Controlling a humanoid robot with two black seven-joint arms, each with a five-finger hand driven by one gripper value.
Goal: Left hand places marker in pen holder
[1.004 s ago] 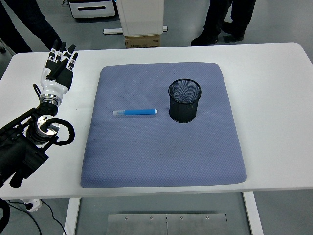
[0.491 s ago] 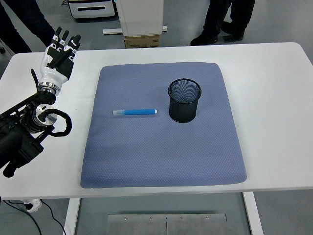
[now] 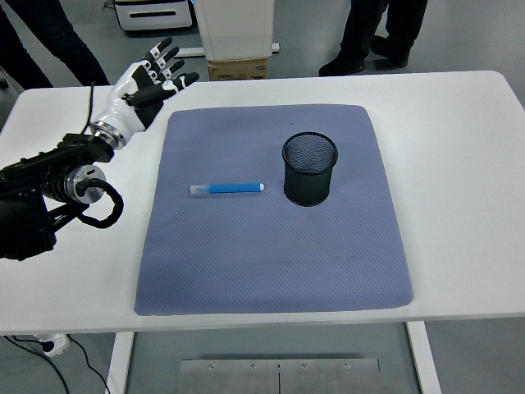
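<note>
Grey mat (image 3: 271,246), pen holder (image 3: 310,169), marker (image 3: 227,188) beside

A blue marker (image 3: 227,188) lies flat on a big grey-blue mat (image 3: 271,271) on the white table (image 3: 459,148). A black mesh pen holder (image 3: 310,169) stands upright just to its right, not touching it. The left hand (image 3: 146,82) is up by the mat's far left corner, fingers spread wide, holding nothing. People's legs (image 3: 373,33) show at the top.

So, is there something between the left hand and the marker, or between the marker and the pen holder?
Nothing visible. Only bare blue mat lies between the open left hand and the marker, and between the marker and the pen holder.
</note>
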